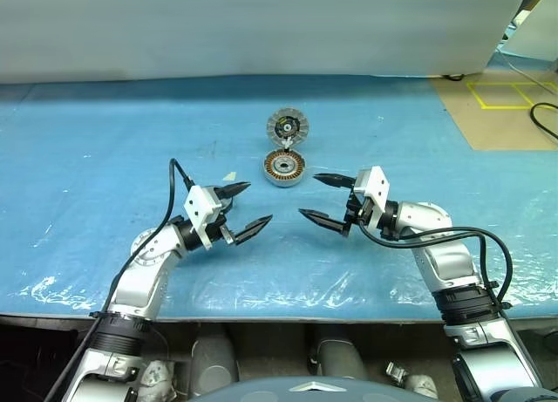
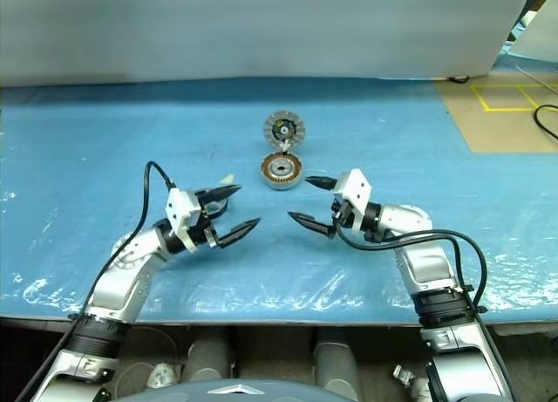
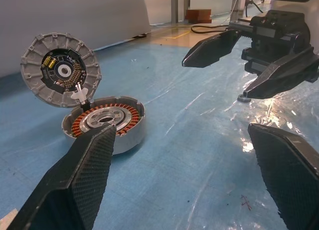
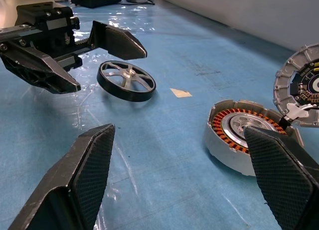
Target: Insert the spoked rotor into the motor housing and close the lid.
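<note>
**Both jaws wide, nothing held**

Spread wide and empty on both arms: left gripper (image 1: 243, 210) and right gripper (image 1: 316, 197), hovering low over the blue table cover (image 1: 105, 149), tips turned toward each other across a bare gap, well apart.

Motor housing (image 1: 284, 167) flat on the cover, far of that gap and slightly toward the right gripper; ring of copper-brown windings around a silver centre, open to view. Lid (image 1: 288, 126) standing up on edge at the housing's far side, joined there by a small white hinge piece (image 3: 79, 94), inner face toward the robot with a dark circuit board at its middle; not closed.

Spoked rotor (image 4: 126, 80) lying flat on the cover just beside the left gripper's fingers (image 4: 117, 42), dark rim, silver spokes and hub; touching or not, cannot tell. Well apart from the housing. Small pale tape scrap (image 1: 229, 177) between rotor and housing.
</note>
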You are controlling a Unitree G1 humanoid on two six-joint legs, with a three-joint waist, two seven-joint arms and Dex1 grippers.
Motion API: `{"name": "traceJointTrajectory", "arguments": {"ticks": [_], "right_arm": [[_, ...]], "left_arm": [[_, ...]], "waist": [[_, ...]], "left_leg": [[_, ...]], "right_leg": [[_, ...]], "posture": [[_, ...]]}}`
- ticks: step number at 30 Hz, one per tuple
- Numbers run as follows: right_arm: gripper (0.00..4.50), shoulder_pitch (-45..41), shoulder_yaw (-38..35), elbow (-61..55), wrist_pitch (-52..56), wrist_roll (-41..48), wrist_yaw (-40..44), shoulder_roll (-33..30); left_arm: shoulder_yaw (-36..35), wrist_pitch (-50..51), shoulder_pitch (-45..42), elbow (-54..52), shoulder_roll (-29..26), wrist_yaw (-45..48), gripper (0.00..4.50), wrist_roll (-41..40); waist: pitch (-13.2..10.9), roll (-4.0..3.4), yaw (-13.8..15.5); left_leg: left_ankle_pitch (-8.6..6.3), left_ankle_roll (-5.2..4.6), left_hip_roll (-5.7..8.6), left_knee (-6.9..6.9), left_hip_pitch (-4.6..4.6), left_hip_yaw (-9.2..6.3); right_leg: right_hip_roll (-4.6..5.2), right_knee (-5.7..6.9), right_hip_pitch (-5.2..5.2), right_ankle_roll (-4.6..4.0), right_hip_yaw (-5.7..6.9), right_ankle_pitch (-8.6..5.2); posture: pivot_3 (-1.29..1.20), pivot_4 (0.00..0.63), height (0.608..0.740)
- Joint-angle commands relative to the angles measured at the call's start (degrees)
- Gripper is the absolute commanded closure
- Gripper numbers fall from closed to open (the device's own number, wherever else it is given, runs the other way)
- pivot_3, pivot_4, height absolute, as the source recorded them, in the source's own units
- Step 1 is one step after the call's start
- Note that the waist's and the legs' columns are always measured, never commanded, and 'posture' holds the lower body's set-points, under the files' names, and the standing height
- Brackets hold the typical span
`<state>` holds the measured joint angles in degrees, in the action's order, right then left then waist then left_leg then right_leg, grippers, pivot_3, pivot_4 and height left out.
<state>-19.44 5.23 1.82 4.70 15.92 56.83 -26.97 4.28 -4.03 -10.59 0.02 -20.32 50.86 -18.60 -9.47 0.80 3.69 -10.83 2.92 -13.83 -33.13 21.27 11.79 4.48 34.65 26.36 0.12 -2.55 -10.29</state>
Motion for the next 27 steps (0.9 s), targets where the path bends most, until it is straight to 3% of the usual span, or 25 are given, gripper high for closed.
{"name": "traceJointTrajectory", "arguments": {"ticks": [1,27], "right_arm": [[0.15,-0.54,-1.35,-0.56,-1.18,0.79,-0.12,-0.26],[0.15,-1.42,-0.57,0.72,-1.45,0.25,0.35,-0.2]], "left_arm": [[-0.69,-1.18,-0.53,-0.99,-0.51,0.23,0.02,-0.13],[-0.98,-0.82,0.24,-2.02,-1.08,-0.23,0.02,-0.34]], "waist": [[0.0,0.0,0.0],[0.0,0.0,-0.02]], "left_leg": [[0.0,0.0,0.0,0.01,0.0,0.0],[0.0,0.0,0.0,0.04,0.07,0.0]], "right_leg": [[0.0,0.0,0.0,0.0,0.0,0.0],[0.0,-0.04,0.06,0.02,0.01,-0.02]], "posture": [[0.0,0.15,0.74],[0.0,0.15,0.74]]}}
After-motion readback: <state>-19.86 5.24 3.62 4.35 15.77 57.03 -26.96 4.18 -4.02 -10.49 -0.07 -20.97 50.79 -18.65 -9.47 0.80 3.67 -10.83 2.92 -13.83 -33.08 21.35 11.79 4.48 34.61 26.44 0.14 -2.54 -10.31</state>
